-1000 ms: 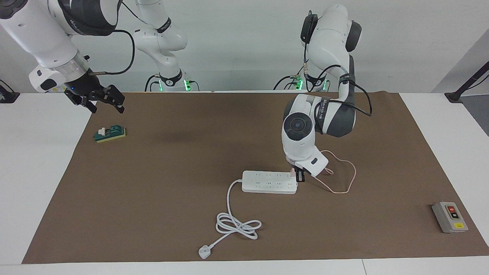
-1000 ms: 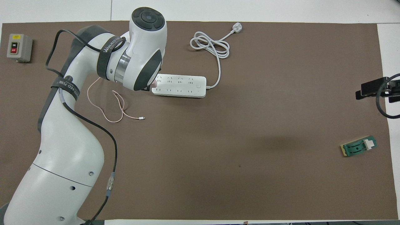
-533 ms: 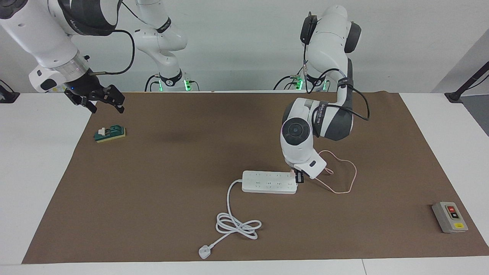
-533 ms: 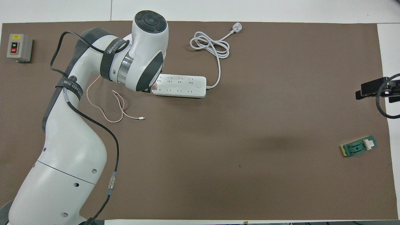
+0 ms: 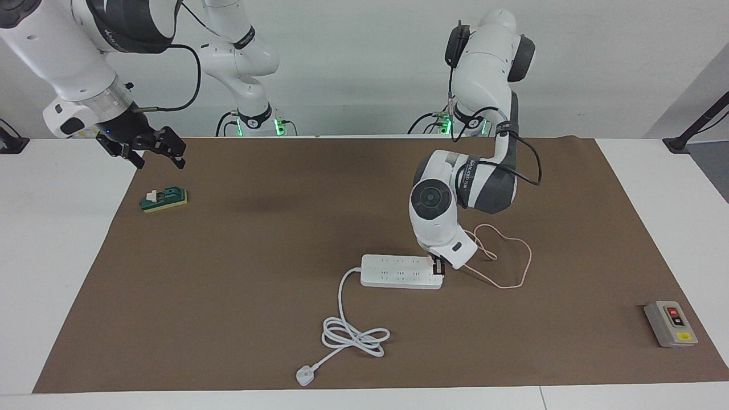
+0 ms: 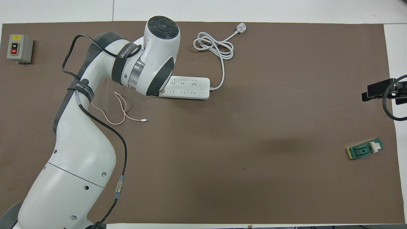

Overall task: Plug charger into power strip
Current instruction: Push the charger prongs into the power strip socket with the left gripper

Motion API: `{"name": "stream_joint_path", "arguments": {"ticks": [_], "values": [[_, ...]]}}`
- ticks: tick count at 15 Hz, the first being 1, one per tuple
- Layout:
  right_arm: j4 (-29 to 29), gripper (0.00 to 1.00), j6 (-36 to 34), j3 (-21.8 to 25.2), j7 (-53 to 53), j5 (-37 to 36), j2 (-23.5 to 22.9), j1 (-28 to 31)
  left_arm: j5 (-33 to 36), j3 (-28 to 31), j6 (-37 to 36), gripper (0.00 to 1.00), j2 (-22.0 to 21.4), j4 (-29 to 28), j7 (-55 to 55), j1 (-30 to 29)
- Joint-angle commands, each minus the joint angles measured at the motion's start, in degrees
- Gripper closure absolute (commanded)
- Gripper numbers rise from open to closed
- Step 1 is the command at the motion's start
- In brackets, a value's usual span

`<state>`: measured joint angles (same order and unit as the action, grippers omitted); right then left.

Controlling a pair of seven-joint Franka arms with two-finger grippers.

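Observation:
The white power strip (image 5: 398, 271) lies flat on the brown mat; it also shows in the overhead view (image 6: 190, 87). My left gripper (image 5: 437, 265) is low over the strip's end toward the left arm's side, shut on the pale-pink charger (image 5: 433, 259), which is mostly hidden by the hand. In the overhead view the wrist covers that end of the strip. The thin pink cable (image 5: 515, 256) loops on the mat beside the strip, ending in a small white connector (image 6: 145, 120). My right gripper (image 5: 154, 152) waits open in the air at the mat's corner toward the right arm's end.
The strip's thick white cord coils to a three-pin plug (image 5: 305, 376) at the mat's edge farthest from the robots. A grey switch box (image 5: 670, 323) sits toward the left arm's end. A small green block (image 5: 164, 199) lies below the right gripper.
My left gripper has shifted with the charger a little along the strip, from just off its end to over its end sockets. The right arm has not moved.

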<state>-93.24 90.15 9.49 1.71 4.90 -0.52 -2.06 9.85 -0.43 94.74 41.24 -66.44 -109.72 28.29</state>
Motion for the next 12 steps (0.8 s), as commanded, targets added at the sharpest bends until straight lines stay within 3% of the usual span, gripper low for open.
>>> {"name": "stream_joint_path", "arguments": {"ticks": [1,12], "values": [[-0.4,0.00,-0.4,-0.3,1.3,-0.9,0.7,0.2,0.9,0.8,0.5,1.00,0.0,-0.3,-0.8,0.8],[-0.4,0.00,-0.3,-0.3,1.3,-0.9,0.7,0.2,0.8,0.7,1.2,1.00,0.3,-0.3,-0.5,0.8]]}}
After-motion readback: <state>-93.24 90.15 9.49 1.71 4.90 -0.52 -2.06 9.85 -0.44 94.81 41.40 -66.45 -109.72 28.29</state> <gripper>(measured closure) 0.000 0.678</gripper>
